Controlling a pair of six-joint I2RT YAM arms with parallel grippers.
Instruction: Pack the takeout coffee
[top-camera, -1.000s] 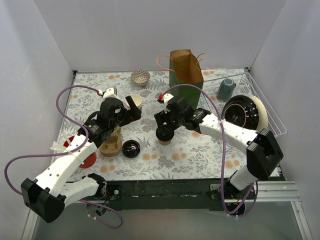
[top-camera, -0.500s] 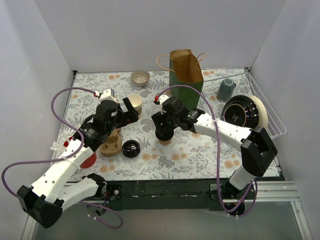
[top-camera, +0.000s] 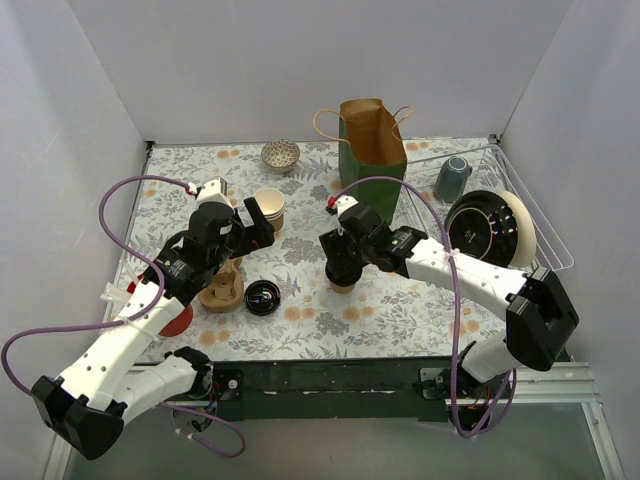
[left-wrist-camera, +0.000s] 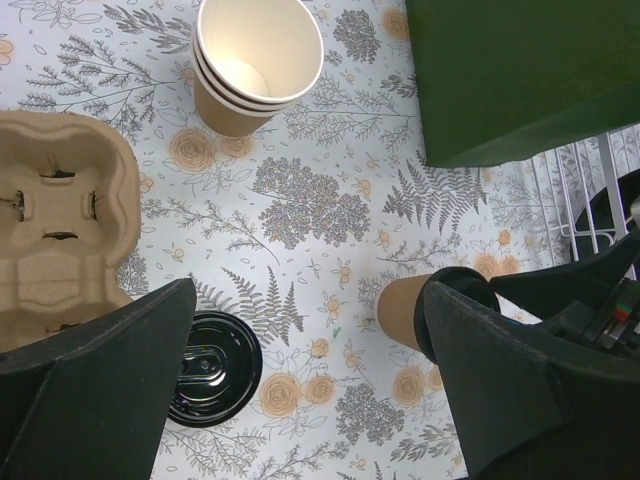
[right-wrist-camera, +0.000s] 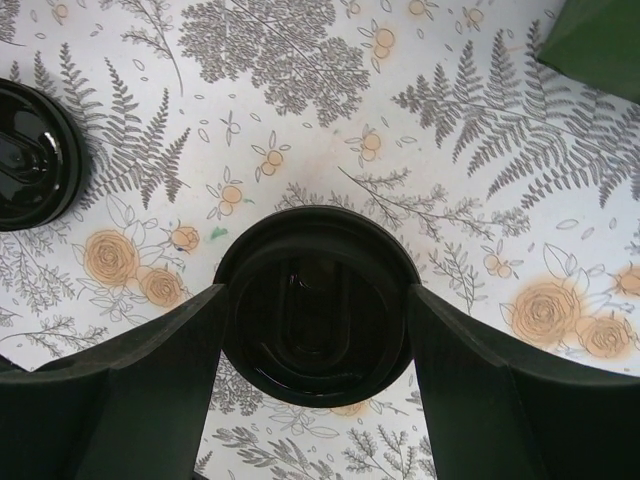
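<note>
The takeout coffee (top-camera: 343, 280), a tan paper cup with a black sip lid (right-wrist-camera: 318, 300), stands upright on the floral cloth in front of the green paper bag (top-camera: 372, 150). My right gripper (top-camera: 340, 262) reaches down over it, and its two fingers press the lid's left and right edges in the right wrist view (right-wrist-camera: 318, 330). The cup's tan wall shows in the left wrist view (left-wrist-camera: 400, 310). My left gripper (left-wrist-camera: 310, 390) is wide open and empty, hovering above the cloth between the spare black lid (left-wrist-camera: 212, 368) and the coffee.
A stack of empty paper cups (top-camera: 268, 207) and a cardboard cup carrier (top-camera: 222, 290) lie left of centre. A patterned bowl (top-camera: 281, 154) is at the back. A grey-blue mug (top-camera: 453, 177) and a black bowl (top-camera: 488, 225) sit in the wire rack at right.
My right gripper and the coffee have shifted a little to the right. My left gripper has drawn back slightly from the cup stack.
</note>
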